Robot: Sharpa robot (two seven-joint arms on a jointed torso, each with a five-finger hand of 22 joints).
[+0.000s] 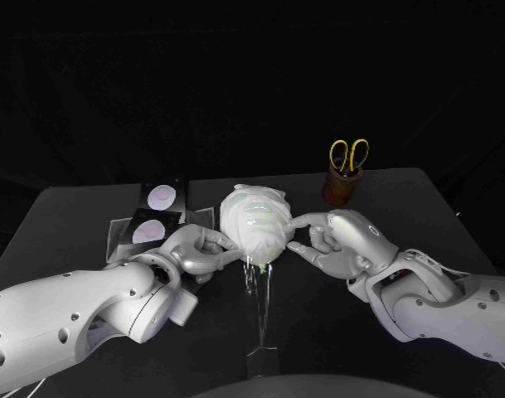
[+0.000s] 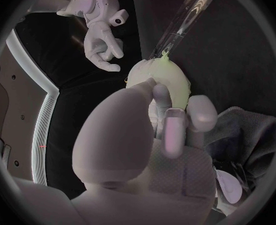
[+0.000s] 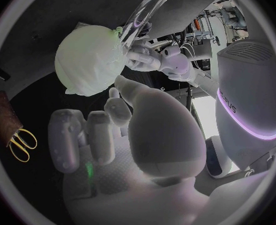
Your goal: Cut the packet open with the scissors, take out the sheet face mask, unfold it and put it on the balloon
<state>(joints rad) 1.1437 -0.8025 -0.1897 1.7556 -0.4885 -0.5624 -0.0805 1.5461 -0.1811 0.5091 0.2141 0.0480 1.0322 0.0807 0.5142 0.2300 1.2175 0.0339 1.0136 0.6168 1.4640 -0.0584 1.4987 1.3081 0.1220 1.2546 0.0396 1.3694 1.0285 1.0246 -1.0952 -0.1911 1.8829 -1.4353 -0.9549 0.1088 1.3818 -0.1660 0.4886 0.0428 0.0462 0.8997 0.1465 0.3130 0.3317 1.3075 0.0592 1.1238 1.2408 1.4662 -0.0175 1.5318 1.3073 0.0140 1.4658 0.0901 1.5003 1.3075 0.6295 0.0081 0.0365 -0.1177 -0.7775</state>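
A white sheet face mask (image 1: 252, 211) lies draped over the pale green balloon (image 1: 258, 259), which sits on a clear stand (image 1: 258, 307) at the middle of the black table (image 1: 73, 215). The left hand (image 1: 195, 250) rests its fingertips (image 2: 160, 92) against the mask's left side; whether they pinch it cannot be told. The right hand (image 1: 338, 240) is just right of the balloon, fingers loosely curved and parted, holding nothing. The dark cut packet (image 1: 157, 214) lies left of the balloon. The yellow-handled scissors (image 1: 349, 155) stand in a brown holder (image 1: 341, 189) at the far right.
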